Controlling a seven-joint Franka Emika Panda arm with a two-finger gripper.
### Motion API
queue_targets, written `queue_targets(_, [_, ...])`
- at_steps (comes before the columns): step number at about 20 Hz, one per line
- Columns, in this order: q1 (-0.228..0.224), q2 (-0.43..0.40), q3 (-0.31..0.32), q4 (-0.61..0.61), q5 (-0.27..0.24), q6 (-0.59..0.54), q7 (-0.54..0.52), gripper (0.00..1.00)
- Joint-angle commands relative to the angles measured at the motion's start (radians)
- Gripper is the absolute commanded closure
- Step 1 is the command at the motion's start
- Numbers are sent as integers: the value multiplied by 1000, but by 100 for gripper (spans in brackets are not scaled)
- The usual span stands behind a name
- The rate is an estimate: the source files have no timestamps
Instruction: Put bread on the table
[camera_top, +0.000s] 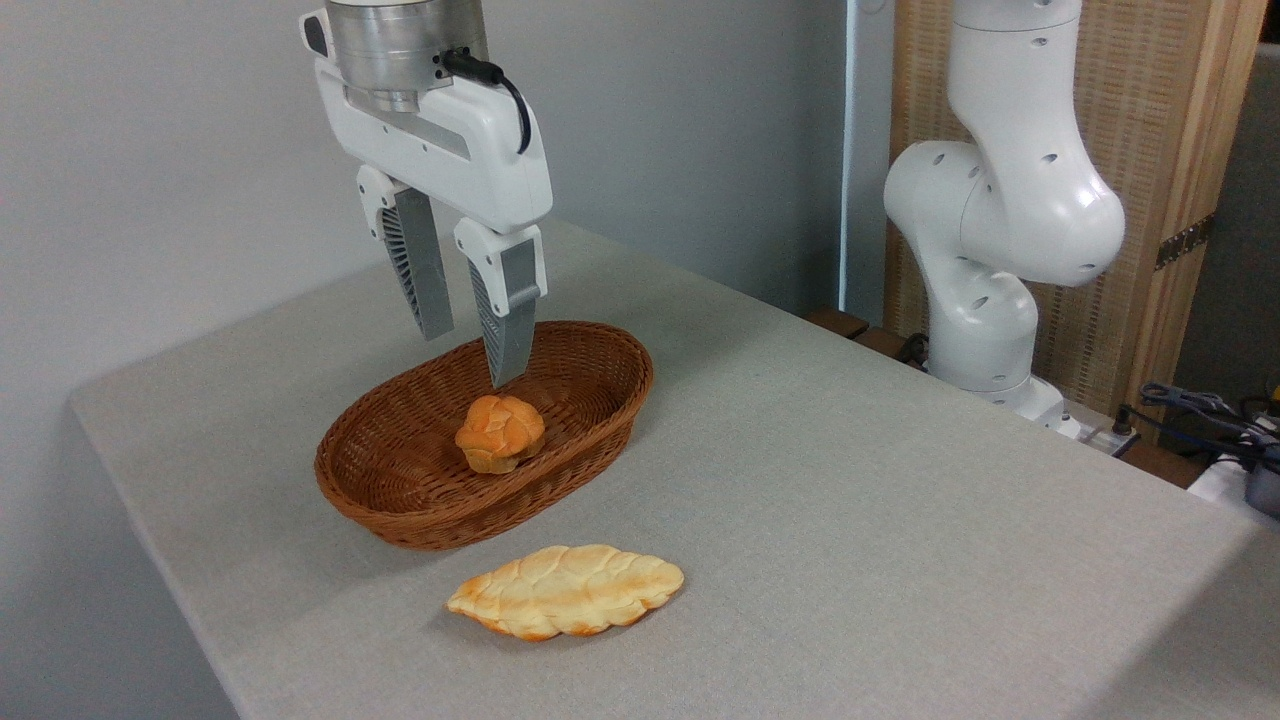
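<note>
- While hanging above the brown oval wicker basket (483, 437), white two-finger hand (472, 358) spread apart and empty, grey fingertips pointing down over the far side of the basket.
- Small round orange-brown bun with a knotted top (500, 432): lying inside the basket, near its middle, not yet touched, slightly nearer and to the right of the fingertips.
- Long, flat, pale yellow braided loaf (567, 590): already out on the light grey fabric-covered desk (900, 500), just beside the near rim of the basket.
- Likely next: lowering over the bun and closing around it.
- Risk: coming straight down from here, missing the bun or clipping only its far edge, since the fingertips look offset from it.
- Risk: a finger catching the wicker wall and dragging or tipping the basket.
- Risk: rounded, lumpy bun slipping out of a shallow pinch.
</note>
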Motion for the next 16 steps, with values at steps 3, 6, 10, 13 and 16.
queue_targets(3, [-13,-2,18,7,-9,-23,-2,0])
queue_targets(6, [-15,-3,19,7,-9,-23,0,0])
queue_targets(10, [-15,-3,19,5,-9,-23,0,0])
queue_targets(13, [-15,-3,13,-2,-11,-23,0,0])
queue_targets(16, [-13,-7,-22,-18,-17,-14,-3,0])
